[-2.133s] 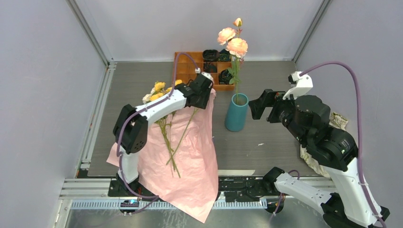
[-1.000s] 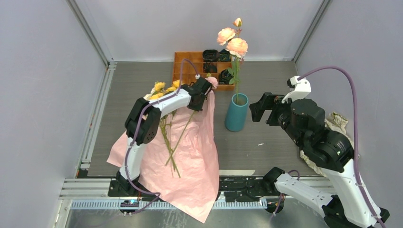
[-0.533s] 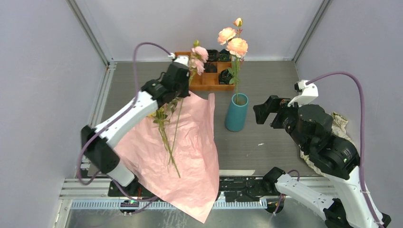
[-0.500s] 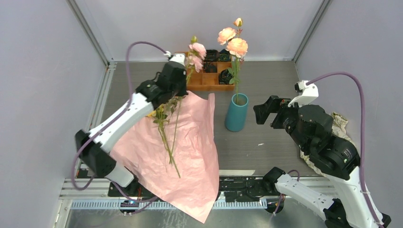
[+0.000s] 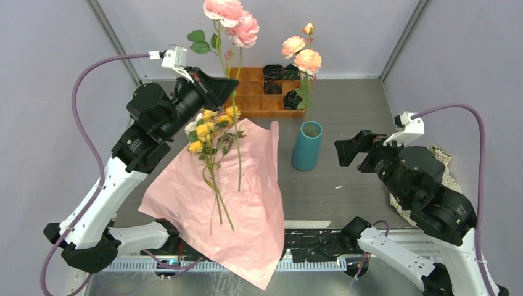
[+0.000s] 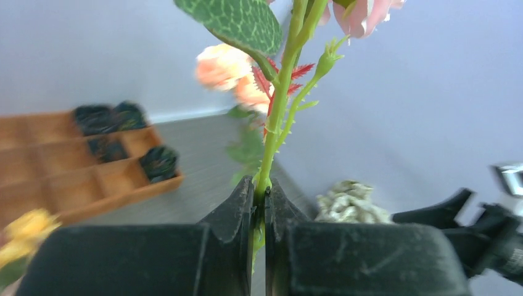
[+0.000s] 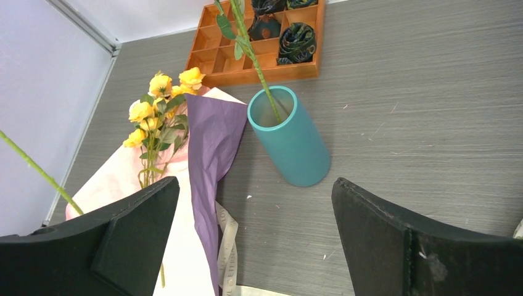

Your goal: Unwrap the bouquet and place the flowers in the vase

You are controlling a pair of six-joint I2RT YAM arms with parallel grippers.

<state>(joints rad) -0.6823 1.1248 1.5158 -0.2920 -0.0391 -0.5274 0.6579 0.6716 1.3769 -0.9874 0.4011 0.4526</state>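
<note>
Above the table [image 5: 358, 185], left jaws pinch a rose [image 6: 279, 105], right jaws wide.

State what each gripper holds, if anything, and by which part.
Left gripper clamps a pink green-stemmed rose by its upper stem; right gripper open, empty.

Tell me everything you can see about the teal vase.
The vase is a plain teal cylinder, matte, open on top. It stands upright on the grey table, near the orange tray. One green stem with peach roses stands in it. The pink paper lies close on its left; contact unclear.
</note>
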